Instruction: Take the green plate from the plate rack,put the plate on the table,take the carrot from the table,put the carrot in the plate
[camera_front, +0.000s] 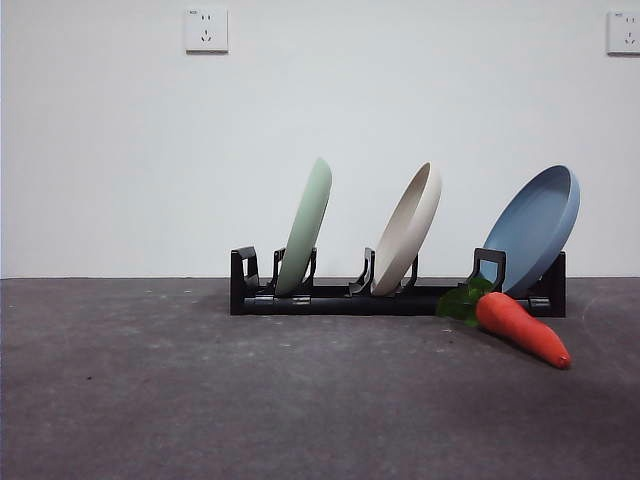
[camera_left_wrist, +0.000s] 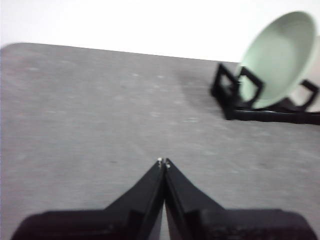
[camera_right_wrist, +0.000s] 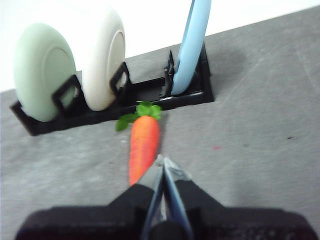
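The green plate (camera_front: 306, 226) stands on edge in the left slot of the black plate rack (camera_front: 340, 298), at the back of the table (camera_front: 200, 400). It also shows in the left wrist view (camera_left_wrist: 277, 59) and the right wrist view (camera_right_wrist: 44, 70). The carrot (camera_front: 520, 326) lies on the table in front of the rack's right end, leaves toward the rack. My left gripper (camera_left_wrist: 163, 162) is shut and empty, well away from the rack (camera_left_wrist: 265, 110). My right gripper (camera_right_wrist: 162, 162) is shut and empty, above the table and well short of the carrot. No arm shows in the front view.
A cream-white plate (camera_front: 408, 230) stands in the rack's middle slot and a blue plate (camera_front: 535, 228) leans at its right end. A white wall with two sockets (camera_front: 206, 30) stands behind.
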